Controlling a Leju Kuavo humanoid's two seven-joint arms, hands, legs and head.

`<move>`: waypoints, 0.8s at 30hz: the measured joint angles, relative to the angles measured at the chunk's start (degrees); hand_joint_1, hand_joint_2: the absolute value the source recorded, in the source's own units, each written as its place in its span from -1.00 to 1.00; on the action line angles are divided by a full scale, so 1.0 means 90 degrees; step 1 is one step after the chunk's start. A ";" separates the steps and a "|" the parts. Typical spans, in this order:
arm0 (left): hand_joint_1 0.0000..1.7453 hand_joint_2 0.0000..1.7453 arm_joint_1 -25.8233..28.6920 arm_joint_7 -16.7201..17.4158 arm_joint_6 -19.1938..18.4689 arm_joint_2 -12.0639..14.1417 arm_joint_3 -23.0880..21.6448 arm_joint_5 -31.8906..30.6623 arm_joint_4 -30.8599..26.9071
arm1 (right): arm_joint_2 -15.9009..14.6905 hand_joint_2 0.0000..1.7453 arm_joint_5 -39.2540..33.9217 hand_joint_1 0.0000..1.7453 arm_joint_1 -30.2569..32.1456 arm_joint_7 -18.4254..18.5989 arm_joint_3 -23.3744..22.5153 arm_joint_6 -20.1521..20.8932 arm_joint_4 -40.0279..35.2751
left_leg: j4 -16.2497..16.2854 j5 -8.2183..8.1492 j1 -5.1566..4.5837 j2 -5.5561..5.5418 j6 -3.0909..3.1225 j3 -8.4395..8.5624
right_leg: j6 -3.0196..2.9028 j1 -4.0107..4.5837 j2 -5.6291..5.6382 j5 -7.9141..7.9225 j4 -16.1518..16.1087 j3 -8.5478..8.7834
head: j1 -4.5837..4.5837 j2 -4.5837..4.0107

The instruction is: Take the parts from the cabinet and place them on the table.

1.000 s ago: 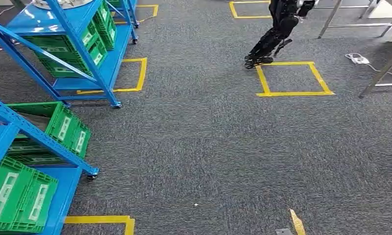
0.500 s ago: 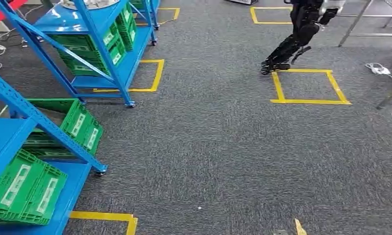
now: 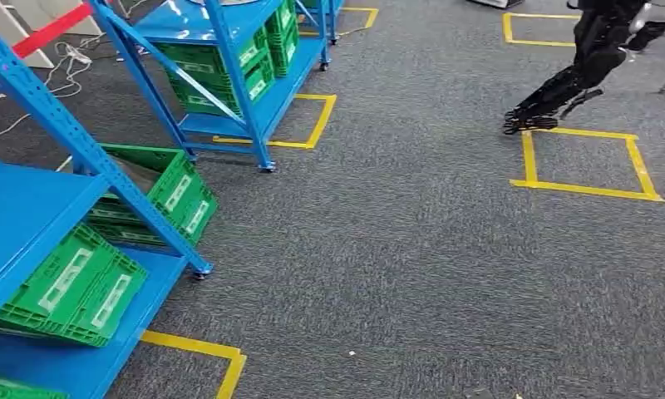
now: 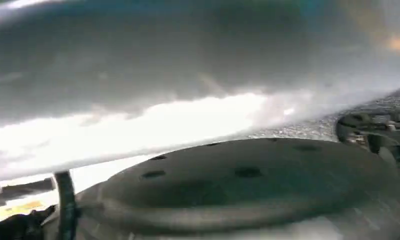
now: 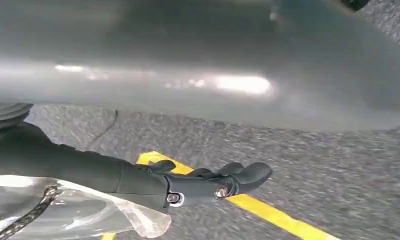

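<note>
Two blue racks (image 3: 229, 75) at ten o'clock hold green crates (image 3: 71, 287). A second robot (image 3: 587, 62) stands at one o'clock. Right hand (image 5: 208, 182) holds a clear bag (image 5: 73, 210); left hand's state cannot be told.

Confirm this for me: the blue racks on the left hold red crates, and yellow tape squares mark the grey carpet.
Not quite. The crates on the blue racks are green, not red, as the head view shows. The yellow tape squares on the grey carpet are as stated.
</note>
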 joint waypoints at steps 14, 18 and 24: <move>-1.00 -1.00 0.0002 -0.0017 0.0027 -0.0034 0.0041 0.0034 0.0000 | -0.0002 -1.00 0.0187 -1.00 0.0041 0.0049 0.0032 0.0010 -0.0007 | -0.0268 0.0082 0.0058 -0.1096 0.0105 0.0091 | 0.0270 -0.0069 0.0719 0.0086 0.0515 -0.0374 | 0.0007 0.0000; -1.00 -1.00 -0.0003 -0.0012 0.0046 -0.0034 0.0078 0.0066 0.0000 | -0.0005 -1.00 0.0661 -1.00 0.0025 0.0139 0.0248 -0.0032 0.0000 | -0.0183 0.0050 0.0090 -0.1388 -0.0043 -0.0039 | 0.0171 -0.0096 0.1149 0.0044 0.0016 -0.0079 | -0.0003 0.0000; -1.00 -1.00 -0.0012 0.0017 0.0053 -0.0036 0.0148 0.0136 0.0000 | -0.0039 -1.00 0.1120 -1.00 0.0075 0.0189 0.0683 -0.0058 0.0000 | 0.1201 -0.0658 0.0103 -0.0659 -0.0225 -0.0726 | -0.0068 -0.0076 0.0561 0.0024 -0.0098 0.0036 | -0.0097 0.0000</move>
